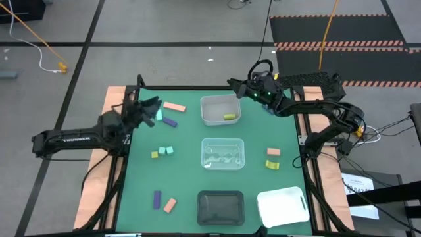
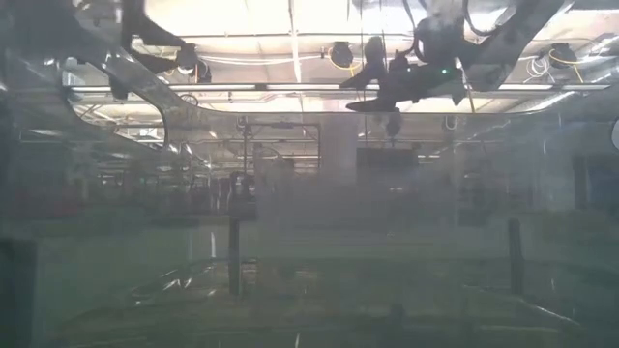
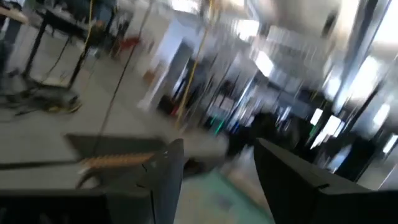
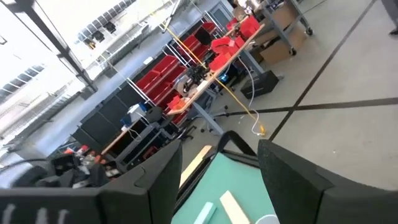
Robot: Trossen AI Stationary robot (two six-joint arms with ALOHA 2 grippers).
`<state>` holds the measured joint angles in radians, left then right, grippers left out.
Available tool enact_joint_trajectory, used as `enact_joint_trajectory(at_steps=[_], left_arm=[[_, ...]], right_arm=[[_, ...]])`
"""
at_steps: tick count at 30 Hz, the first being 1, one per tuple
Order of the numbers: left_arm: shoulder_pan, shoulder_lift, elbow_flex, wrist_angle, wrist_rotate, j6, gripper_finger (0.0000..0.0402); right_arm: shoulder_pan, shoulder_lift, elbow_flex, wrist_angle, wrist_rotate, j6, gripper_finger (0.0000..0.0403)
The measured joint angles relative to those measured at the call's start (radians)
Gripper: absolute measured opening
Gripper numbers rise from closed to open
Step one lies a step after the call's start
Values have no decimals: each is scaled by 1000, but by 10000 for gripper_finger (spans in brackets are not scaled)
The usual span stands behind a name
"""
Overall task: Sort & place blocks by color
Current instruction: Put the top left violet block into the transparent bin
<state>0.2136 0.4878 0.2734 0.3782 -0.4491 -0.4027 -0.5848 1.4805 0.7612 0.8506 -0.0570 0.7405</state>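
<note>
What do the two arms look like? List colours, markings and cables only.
Both are black. The left arm bears white lettering, too small to read. The right arm has a green light and a looped black cable near its wrist. Its fingers are dark and angular.

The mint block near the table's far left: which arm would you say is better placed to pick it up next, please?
Left. The left hand is open and hovers right beside the mint block, while the right hand, also open, sits beyond the clear tray.
</note>
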Motion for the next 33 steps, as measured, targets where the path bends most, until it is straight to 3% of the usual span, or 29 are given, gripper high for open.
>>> enact_joint_trajectory(at_steps=[6,11,18,24,28,33], left_arm=[[64,122,196,-352,35,136,198],[131,245,301,-512,98,277,198],[210,450,339,-567,270,378,198],[248,599,343,-621,296,379,198],[261,665,343,-627,300,566,198],[286,738,343,-662,411,770,198]], right_arm=[[-5,-45,0,-62,0,-28,201],[-2,-85,0,-164,0,-87,201],[-3,-115,0,-306,1,-144,201],[-3,-115,0,-414,2,-234,201],[-4,-115,0,-481,2,-318,201],[-5,-115,0,-537,1,-388,201]])
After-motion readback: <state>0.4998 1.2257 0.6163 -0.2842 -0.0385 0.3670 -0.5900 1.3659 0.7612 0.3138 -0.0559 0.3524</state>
